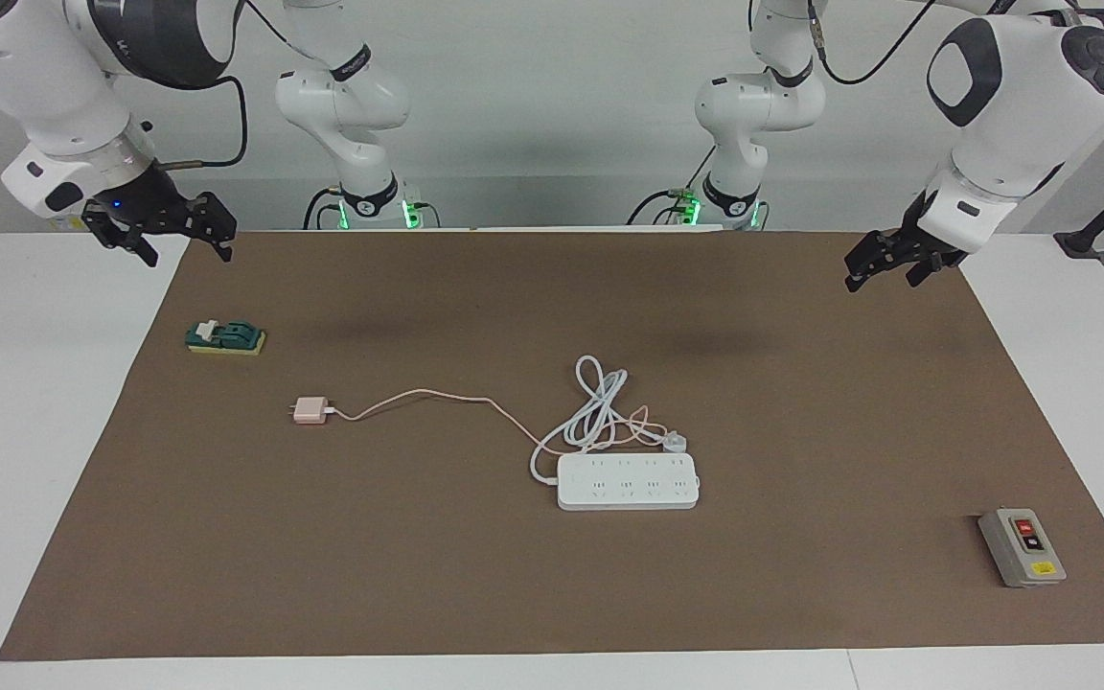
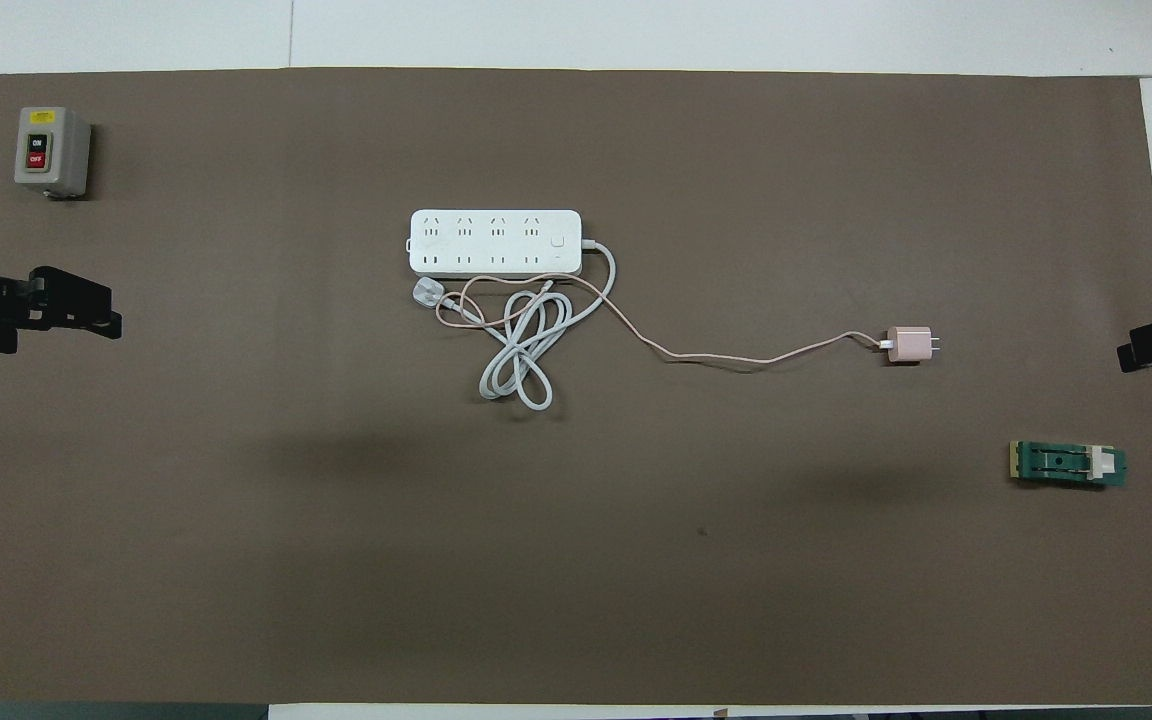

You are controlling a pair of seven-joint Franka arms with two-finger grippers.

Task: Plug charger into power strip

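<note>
The power strip (image 1: 628, 481) (image 2: 494, 242), flat and white with two rows of sockets, lies mid-table. Its thick white cord (image 1: 595, 402) is coiled beside it, on the side nearer the robots. The charger (image 1: 310, 410) (image 2: 908, 344), a small pale pink cube, lies on the mat toward the right arm's end, prongs pointing away from the strip. Its thin pink cable (image 1: 437, 395) trails back to the coil. My right gripper (image 1: 186, 251) (image 2: 1131, 355) hangs open over the mat's edge at its own end. My left gripper (image 1: 883, 278) (image 2: 101, 310) hangs open over the other end. Neither holds anything.
A grey box with red and black buttons (image 1: 1022, 546) (image 2: 51, 150) stands at the left arm's end, farther from the robots than the strip. A green switch block (image 1: 226, 337) (image 2: 1068, 464) sits near the right gripper. The brown mat (image 1: 801, 575) covers the table.
</note>
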